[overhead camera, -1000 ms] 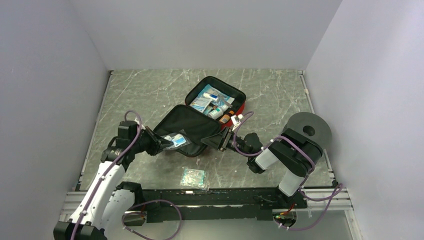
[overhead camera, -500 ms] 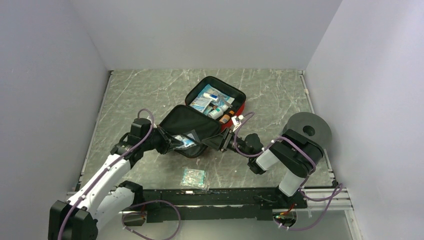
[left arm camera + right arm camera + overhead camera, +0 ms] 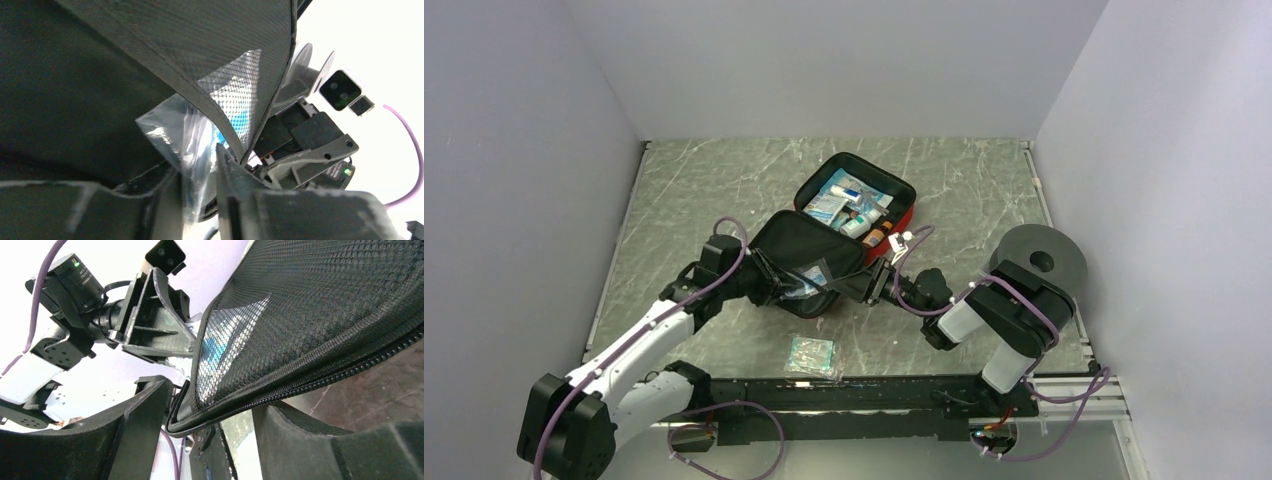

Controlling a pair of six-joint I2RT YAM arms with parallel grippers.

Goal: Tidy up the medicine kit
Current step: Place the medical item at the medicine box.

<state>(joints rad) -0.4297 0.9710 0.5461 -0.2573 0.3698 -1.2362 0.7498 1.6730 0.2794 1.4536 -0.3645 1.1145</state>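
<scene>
The red medicine kit point(image 3: 908, 220) lies open mid-table, its tray full of tubes and packs. Its black-lined lid point(image 3: 796, 243) is tipped up off the table. My left gripper point(image 3: 776, 284) is opening on a clear plastic packet point(image 3: 172, 132) with blue print. The packet's far end sits under the lid's mesh pocket point(image 3: 200, 50), and it shows through the mesh in the right wrist view point(image 3: 220, 345). My right gripper point(image 3: 865, 283) holds the lid's zip edge point(image 3: 310, 365) between its fingers point(image 3: 140, 430) at the near right corner.
A second clear packet point(image 3: 812, 354) lies on the table near the front edge. A grey round disc point(image 3: 1044, 255) stands at the right, behind my right arm. Grey walls close in the back and both sides.
My left arm has reached further right, carrying the clear packet from the lid's left rim in under the mesh pocket. The right gripper has stayed on the lid edge.
</scene>
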